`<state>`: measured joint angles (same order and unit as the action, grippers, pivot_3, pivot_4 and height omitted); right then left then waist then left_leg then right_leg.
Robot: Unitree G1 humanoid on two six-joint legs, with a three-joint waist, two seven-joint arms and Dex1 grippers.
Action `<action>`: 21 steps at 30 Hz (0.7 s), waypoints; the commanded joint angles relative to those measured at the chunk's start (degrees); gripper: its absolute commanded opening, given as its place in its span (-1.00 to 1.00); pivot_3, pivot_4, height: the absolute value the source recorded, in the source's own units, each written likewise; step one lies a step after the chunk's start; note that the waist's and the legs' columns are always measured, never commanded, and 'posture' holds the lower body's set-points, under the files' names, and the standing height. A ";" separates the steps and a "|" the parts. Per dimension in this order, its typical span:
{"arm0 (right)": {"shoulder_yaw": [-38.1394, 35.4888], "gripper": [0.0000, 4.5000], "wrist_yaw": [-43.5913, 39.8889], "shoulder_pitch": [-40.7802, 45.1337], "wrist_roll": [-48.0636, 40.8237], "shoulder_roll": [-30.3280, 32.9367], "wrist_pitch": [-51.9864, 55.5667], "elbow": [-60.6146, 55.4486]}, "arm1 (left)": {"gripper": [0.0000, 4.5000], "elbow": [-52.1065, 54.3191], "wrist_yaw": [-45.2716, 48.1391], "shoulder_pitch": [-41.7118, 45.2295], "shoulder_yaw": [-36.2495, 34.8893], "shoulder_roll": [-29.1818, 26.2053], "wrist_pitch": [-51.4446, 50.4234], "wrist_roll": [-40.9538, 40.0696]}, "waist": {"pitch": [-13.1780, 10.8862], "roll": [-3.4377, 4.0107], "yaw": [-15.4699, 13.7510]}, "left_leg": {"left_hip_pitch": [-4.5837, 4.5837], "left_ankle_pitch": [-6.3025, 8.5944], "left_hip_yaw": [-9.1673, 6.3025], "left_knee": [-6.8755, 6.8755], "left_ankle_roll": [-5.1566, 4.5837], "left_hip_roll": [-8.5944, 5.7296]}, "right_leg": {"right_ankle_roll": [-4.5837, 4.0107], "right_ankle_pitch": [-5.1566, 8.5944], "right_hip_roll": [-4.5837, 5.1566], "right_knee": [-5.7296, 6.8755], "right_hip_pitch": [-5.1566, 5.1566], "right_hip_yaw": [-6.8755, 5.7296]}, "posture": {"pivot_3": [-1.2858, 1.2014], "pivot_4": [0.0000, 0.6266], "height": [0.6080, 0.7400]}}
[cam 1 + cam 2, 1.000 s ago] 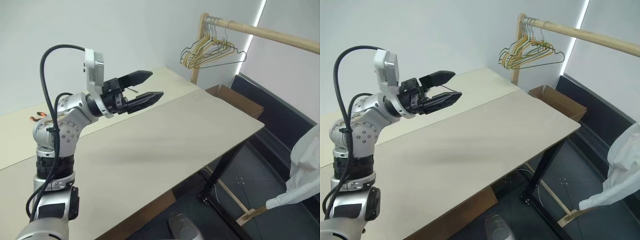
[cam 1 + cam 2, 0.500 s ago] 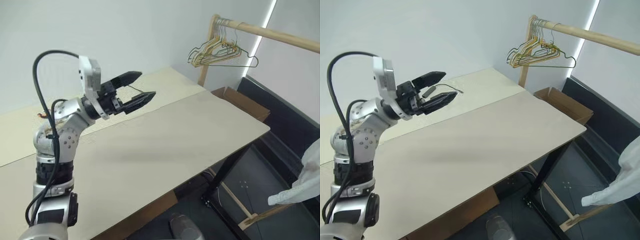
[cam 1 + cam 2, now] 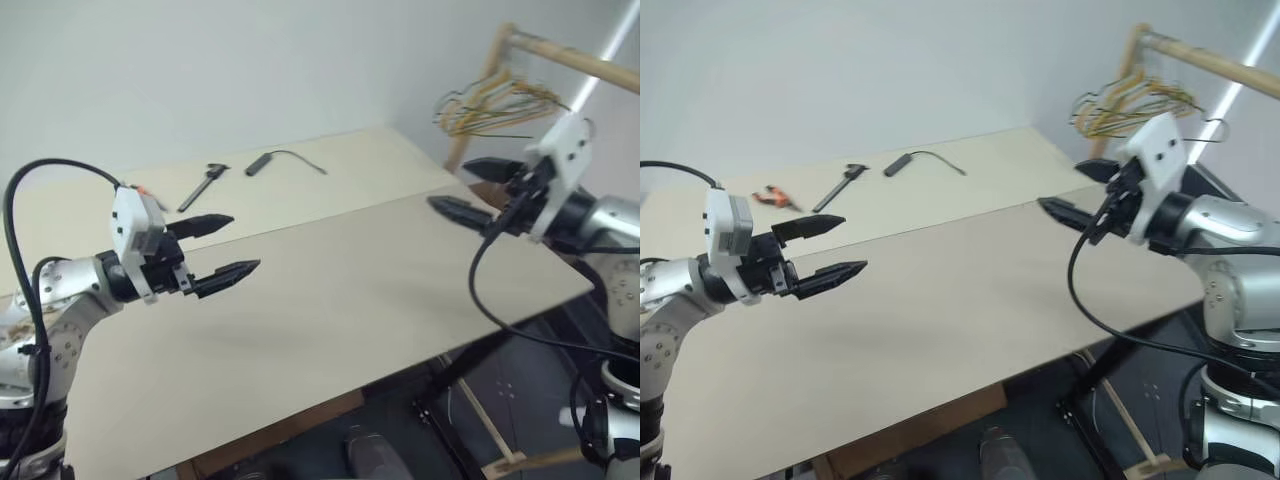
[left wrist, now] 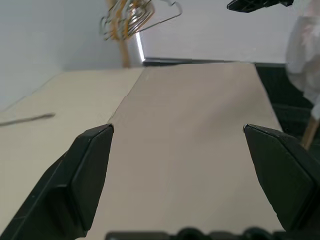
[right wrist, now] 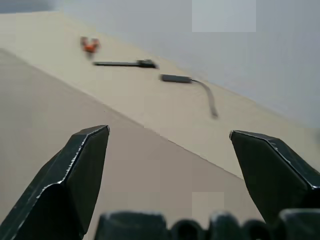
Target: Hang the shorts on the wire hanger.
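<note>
Shorts: not sure I've got them. A white cloth [image 4: 303, 50] hangs past the tabletop's [image 3: 330, 300] far end, approx 3 o'clock in my left wrist view. Prob the shorts, can't confirm. Wire hanger [image 4: 161, 19]: the dark wire among the yellowish hanger bunch [image 3: 495, 100] on the wooden rail [image 3: 565, 57], 2 o'clock in the head view.

My left claw [image 3: 241, 242] is released, jaws wide, nothing in it, hovering over the tabletop at 9. Right claw [image 3: 450, 182] is likewise wide and empty, at 3, near the bunch.

Risks:
- Reaching for the dark hanger, a finger could hook the neighbouring hangers & drag several off, since they hang tangled together.
- Thin wire could slip between wide jaws.
- Right arm's cable [image 3: 500, 300] droops over the tabletop edge at 4, so it may snag there.

Room: the mid tabletop is bare, w/ plenty of space between the claws. The caliper [image 3: 203, 186], black cord [image 3: 285, 158] & orange bit [image 3: 770, 197] lie at 11–12, well apart from both claws. Drop-off edge runs along 4–6.
</note>
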<state>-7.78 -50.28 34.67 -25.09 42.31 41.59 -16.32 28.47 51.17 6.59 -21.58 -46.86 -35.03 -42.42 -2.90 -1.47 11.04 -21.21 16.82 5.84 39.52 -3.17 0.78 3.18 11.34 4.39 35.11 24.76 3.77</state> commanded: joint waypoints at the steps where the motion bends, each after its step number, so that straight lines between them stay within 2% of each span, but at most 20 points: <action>1: 7.08 0.99 -4.00 0.28 3.89 -0.43 -9.37 1.07 | 1.00 6.27 -2.46 -3.95 -4.59 -0.55 -1.24 -2.12 | 0.00 0.00 -2.56 | -0.12 0.02 0.02 0.00 0.01 0.00 | -0.03 0.02 0.00 -0.01 0.12 -0.01 | 0.07 -1.00 1.00; 6: 10.26 0.99 -7.43 0.40 4.97 -1.31 -15.96 5.04 | 1.00 12.29 -5.04 -11.72 -7.51 0.16 -1.63 -1.94 | 0.01 0.01 -8.86 | -0.78 -0.20 0.15 0.07 0.40 -0.03 | -0.05 0.03 0.05 -0.15 0.53 -0.23 | 0.11 -1.00 1.00; 10: 10.92 0.99 -8.84 1.10 4.96 -1.50 -17.87 7.27 | 1.00 14.20 -7.11 -14.63 -8.63 0.75 -1.43 -2.36 | 0.02 -0.01 -11.75 | -0.79 -0.17 0.19 0.22 0.38 -0.02 | -0.10 0.00 0.07 -0.19 0.46 -0.30 | 0.12 -1.00 1.00; 14: 11.45 0.99 -9.55 0.43 5.17 -1.44 -18.80 7.04 | 1.00 14.42 -7.84 -15.12 -8.66 0.52 -1.21 -2.72 | 0.04 -0.04 -12.54 | -0.70 -0.12 0.19 0.24 0.16 0.06 | -0.37 -0.18 0.00 -0.12 0.40 -0.50 | 0.12 -1.00 1.00; 21: 11.00 0.99 -9.64 -3.36 5.52 -0.54 -19.02 4.36 | 1.00 15.64 -10.02 -15.18 -8.67 0.38 -1.75 -4.50 | 0.09 -0.10 -12.56 | -0.52 -0.53 0.33 0.24 0.36 0.14 | -0.71 -0.35 -0.15 -0.02 0.23 -0.75 | 0.13 -1.00 1.00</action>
<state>4.20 -59.73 30.84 -19.62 40.97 24.00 -9.85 42.31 41.88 -8.96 -28.83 -46.04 -36.76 -45.52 -2.81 -1.57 -1.52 -21.71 16.26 6.16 39.76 -2.82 0.91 2.46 10.99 4.24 35.09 24.97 3.01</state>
